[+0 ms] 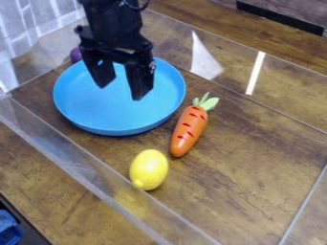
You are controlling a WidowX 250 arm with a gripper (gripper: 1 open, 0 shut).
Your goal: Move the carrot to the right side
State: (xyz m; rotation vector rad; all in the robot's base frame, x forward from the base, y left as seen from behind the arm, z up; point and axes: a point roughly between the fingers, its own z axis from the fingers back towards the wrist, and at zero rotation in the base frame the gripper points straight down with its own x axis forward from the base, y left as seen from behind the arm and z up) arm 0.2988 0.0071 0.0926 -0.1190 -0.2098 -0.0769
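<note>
The orange carrot (190, 128) with a light green top lies on the wooden table, just right of the blue plate (90, 108). My black gripper (119, 83) hangs open over the plate, its two fingers pointing down and nothing between them. It is to the left of the carrot and apart from it.
A yellow lemon (149, 169) lies in front of the plate. A purple object (76, 55) peeks out behind the plate's far left rim. Clear plastic walls run along the left and front edges. Bare wood stretches to the right of the carrot.
</note>
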